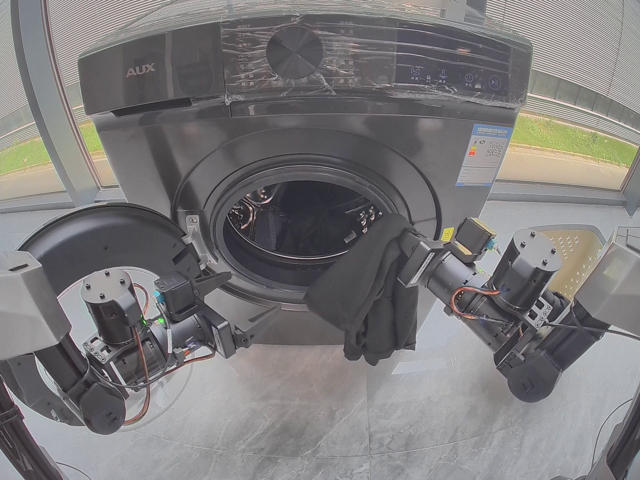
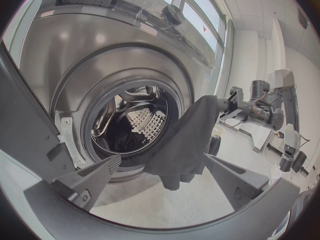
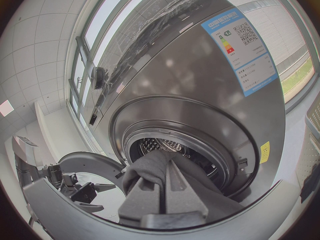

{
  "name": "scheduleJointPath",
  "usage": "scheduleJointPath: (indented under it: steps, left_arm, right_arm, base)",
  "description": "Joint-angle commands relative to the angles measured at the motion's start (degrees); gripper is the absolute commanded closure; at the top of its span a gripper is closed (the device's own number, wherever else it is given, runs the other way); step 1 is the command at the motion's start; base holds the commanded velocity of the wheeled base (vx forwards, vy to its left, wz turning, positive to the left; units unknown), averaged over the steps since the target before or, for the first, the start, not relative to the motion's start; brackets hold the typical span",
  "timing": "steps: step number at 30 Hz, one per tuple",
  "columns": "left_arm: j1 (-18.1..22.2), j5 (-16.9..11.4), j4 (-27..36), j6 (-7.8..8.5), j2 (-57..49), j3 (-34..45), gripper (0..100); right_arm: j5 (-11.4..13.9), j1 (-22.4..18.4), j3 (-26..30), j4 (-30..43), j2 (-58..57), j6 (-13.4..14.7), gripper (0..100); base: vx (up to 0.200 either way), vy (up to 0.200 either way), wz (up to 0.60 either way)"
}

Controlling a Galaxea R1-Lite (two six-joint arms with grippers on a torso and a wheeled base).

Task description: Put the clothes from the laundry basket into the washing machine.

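The grey washing machine (image 1: 200, 148) stands with its round door (image 1: 100, 235) swung open to the left. My right gripper (image 1: 403, 238) is shut on a black garment (image 1: 370, 295) at the right rim of the drum opening (image 1: 300, 228); the cloth hangs down over the rim toward the floor. In the right wrist view the fingers (image 3: 180, 194) pinch the garment (image 3: 146, 167) just before the drum. My left gripper (image 1: 250, 301) is open and holds nothing, low in front of the opening's left side, beside the hanging garment (image 2: 186, 137). Dark clothing (image 2: 121, 139) lies inside the drum.
A cream perforated laundry basket (image 1: 580, 255) stands on the floor to the right of the machine, behind my right arm. The open door fills the space behind my left arm. Grey tiled floor (image 1: 300, 408) spreads in front of the machine.
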Motion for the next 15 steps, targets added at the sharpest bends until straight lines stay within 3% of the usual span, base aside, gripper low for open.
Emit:
scheduleJointPath:
  steps: [1, 4, 9, 15]
  left_arm:
    - [-2.8, 2.5, 0.0, 0.05, 3.7, -1.0, 0]
    - [-5.0, 4.5, 0.0, -0.39, 4.6, -2.0, 0]
    - [-4.9, 6.3, 0.0, -0.65, 7.2, -6.7, 0]
    - [-5.3, 6.2, 0.0, -0.83, 10.3, -7.4, 0]
  right_arm:
    - [0.0, 2.9, 0.9, -0.1, -0.3, -0.1, 100]
    - [0.1, 5.1, 2.0, -0.1, -0.8, -0.1, 100]
    - [0.1, 7.5, 2.1, 0.0, -0.8, -0.4, 100]
    - [0.2, 9.6, 1.2, 0.0, -1.5, -0.4, 100]
  base:
    - [0.000, 0.000, 0.00]
    - [0.000, 0.000, 0.00]
    - [0.000, 0.000, 0.00]
    - [0.000, 0.000, 0.00]
